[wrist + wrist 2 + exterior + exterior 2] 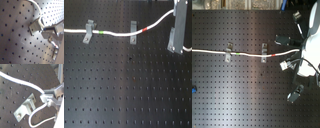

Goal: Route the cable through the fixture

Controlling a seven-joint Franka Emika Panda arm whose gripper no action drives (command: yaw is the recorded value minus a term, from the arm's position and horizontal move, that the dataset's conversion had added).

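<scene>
The cable runs white across the black perforated board in the first exterior view, across two metal clips: one by its green band, one by its red band. From there it climbs toward two o'clock to the gripper, whose jaws are closed tight on the cable in the second wrist view, beside a third clip.

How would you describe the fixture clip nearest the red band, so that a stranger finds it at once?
On the black perforated board, follow the white cable in the first exterior view. It crosses two metal clips; take the clip beside the red band, not the other clip by the green band.
</scene>
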